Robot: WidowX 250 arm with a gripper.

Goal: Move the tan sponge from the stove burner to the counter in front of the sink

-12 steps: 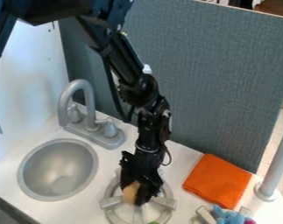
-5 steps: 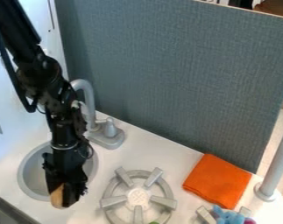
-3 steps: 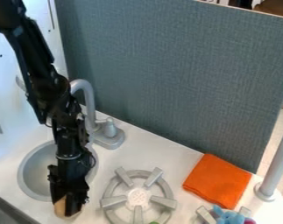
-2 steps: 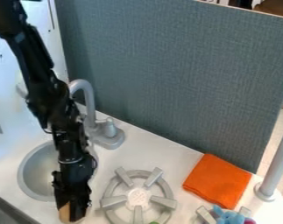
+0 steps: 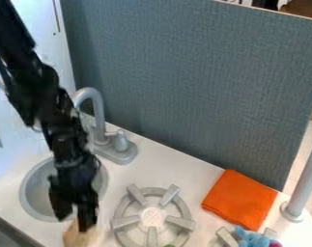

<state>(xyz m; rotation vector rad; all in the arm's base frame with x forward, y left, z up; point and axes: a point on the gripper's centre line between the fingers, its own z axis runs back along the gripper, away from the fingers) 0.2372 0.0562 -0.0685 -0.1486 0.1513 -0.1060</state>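
Left of our gripper [image 5: 75,223] curves the sink's rim [image 5: 24,197]. With its fingers parted at the tan thing [image 5: 78,238] on the near counter [image 5: 168,172], we should keep travel vertical to avoid nudging it. Rightward, the burner [image 5: 152,218] limits our sideways room.

tool [image 5: 74,223] black. blurred thing at its tips [image 5: 78,237] plain tan. counter [image 5: 177,173] white; sink [image 5: 36,193], faucet [image 5: 99,113], pole [image 5: 305,176] plain grey. burner [image 5: 118,223] grey, pale centre dotted. cloth [image 5: 241,198] solid orange. partition [image 5: 203,96] blue-grey, fine woven pattern. toy [image 5: 251,239] light blue, magenta patch.
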